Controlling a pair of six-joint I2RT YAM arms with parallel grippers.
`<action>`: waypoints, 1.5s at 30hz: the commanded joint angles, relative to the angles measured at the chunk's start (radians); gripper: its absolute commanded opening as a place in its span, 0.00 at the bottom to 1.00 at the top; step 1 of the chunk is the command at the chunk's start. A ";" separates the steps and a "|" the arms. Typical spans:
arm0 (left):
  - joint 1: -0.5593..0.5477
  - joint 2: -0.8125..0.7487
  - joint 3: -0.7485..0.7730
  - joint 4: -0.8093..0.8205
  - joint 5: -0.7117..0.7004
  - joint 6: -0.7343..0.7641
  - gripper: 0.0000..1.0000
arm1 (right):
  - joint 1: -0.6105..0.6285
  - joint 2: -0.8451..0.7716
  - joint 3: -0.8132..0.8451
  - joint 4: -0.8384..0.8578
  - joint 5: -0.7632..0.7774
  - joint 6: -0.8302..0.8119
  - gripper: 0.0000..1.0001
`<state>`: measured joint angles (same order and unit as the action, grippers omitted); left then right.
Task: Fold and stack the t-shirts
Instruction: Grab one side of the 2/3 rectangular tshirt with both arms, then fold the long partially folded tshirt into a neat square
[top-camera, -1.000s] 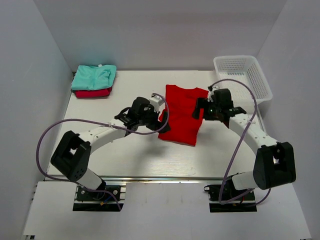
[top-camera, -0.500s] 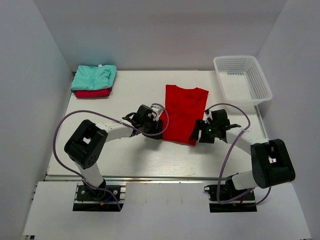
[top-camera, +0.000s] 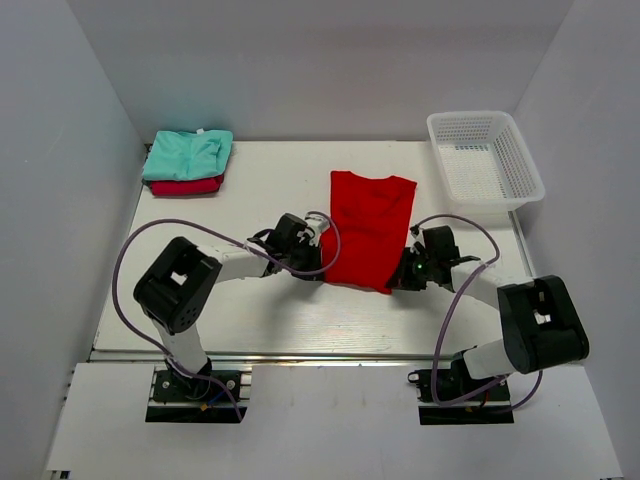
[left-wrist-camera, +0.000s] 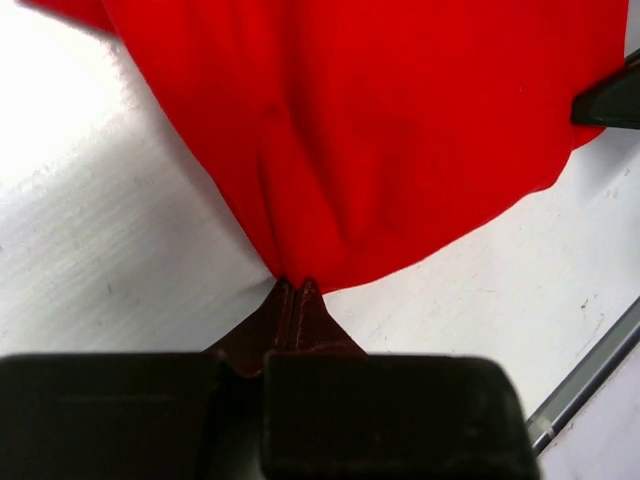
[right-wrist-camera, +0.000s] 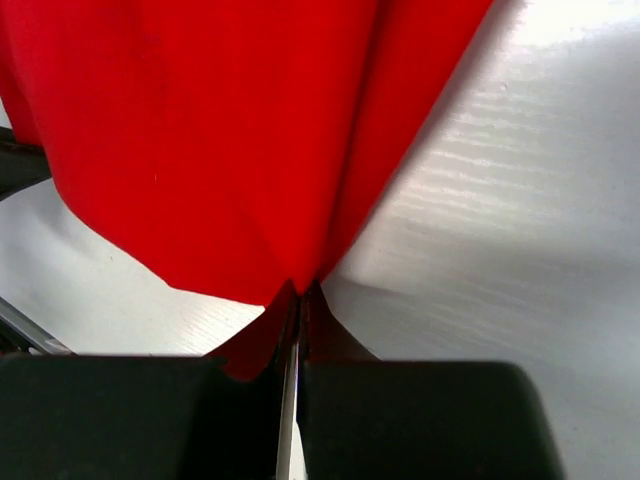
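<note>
No writing, brand, number or sign can be read in any of the views. The only label-like thing is a small white tab (top-camera: 200, 131) at the far edge of the folded mint-green cloth t-shirt (top-camera: 188, 155), and it is too small to read.
</note>
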<state>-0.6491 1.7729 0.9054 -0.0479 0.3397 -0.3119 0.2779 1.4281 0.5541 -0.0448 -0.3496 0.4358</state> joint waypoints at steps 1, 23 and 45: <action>0.003 -0.061 -0.066 -0.078 0.007 -0.004 0.00 | -0.002 -0.040 -0.042 -0.061 0.043 -0.031 0.00; -0.015 -0.510 0.076 -0.431 0.260 0.004 0.00 | 0.010 -0.525 0.240 -0.625 -0.227 -0.252 0.00; 0.005 -0.333 0.340 -0.439 -0.174 -0.141 0.00 | -0.013 -0.282 0.490 -0.526 0.087 -0.101 0.00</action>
<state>-0.6575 1.4265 1.1942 -0.5495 0.2493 -0.4320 0.2783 1.1206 0.9878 -0.6636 -0.3199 0.3035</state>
